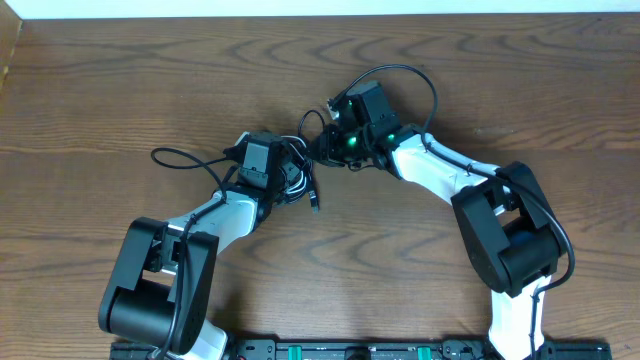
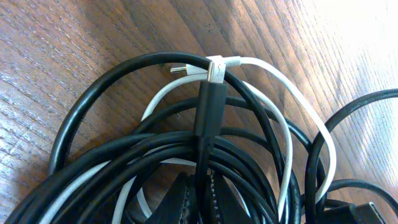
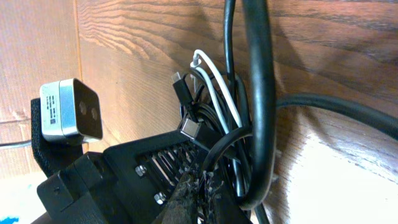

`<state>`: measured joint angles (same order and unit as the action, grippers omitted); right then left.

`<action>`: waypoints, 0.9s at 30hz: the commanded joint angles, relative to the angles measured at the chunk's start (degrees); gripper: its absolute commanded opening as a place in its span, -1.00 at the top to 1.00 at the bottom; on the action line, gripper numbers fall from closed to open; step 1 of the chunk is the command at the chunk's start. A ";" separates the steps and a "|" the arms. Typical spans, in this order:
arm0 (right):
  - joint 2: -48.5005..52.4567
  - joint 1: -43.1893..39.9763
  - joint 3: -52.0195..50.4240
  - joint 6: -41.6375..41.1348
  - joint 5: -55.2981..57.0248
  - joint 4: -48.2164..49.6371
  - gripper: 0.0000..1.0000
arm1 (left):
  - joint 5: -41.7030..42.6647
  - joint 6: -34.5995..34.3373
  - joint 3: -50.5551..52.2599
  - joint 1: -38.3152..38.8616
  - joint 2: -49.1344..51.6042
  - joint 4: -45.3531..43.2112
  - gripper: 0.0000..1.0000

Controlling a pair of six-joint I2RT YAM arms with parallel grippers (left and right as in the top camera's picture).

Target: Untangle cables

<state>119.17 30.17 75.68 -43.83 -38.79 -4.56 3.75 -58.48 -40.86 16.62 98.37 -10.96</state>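
The cables lie as one tangled bundle on the wooden table between my two grippers. In the left wrist view, black coils wrap around a white cable, whose plug crosses a black plug. My left gripper is shut on the black cable below that black plug, and overhead it sits at the bundle's left. My right gripper is shut on a thin black cable beside the white cable. Overhead, the right gripper meets the bundle from the upper right.
A loose black plug end sticks out below the bundle. Each arm's own black lead loops outward, one at the left and one at the right. The left wrist camera shows close in the right wrist view.
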 commanded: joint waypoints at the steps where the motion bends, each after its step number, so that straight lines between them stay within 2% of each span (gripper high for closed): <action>1: 0.52 -0.46 0.28 4.72 -3.39 0.96 0.98 | -0.39 0.79 -0.07 0.17 0.66 0.61 0.85; 8: 0.52 1.22 0.28 11.72 -2.93 1.66 0.98 | -0.39 0.81 -0.07 0.17 0.66 0.61 0.85; 12: 0.52 1.42 0.28 18.67 -9.46 7.37 0.98 | -0.39 0.81 -0.07 0.17 0.66 0.63 0.85; 17: 0.52 0.63 0.28 13.16 -8.74 8.44 0.98 | -0.39 0.79 -0.07 0.17 0.66 0.83 0.85; 21: 0.52 0.39 0.28 13.99 -8.72 8.02 0.98 | -0.39 0.79 -0.07 0.17 0.66 1.03 0.85; 24: 0.52 0.39 0.28 17.77 -10.32 8.22 0.98 | -0.37 0.81 -0.07 0.17 0.66 1.05 0.84; 26: 0.52 0.39 0.28 20.28 -12.76 8.22 0.98 | -0.35 0.81 -0.07 0.17 0.66 1.03 0.66; 27: 0.52 0.33 0.28 20.87 -13.57 8.20 0.98 | -0.33 0.81 -0.07 0.17 0.63 1.01 0.48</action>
<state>119.66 30.89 75.35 -27.33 -46.09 2.83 3.49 -58.02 -41.10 16.62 98.37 -10.74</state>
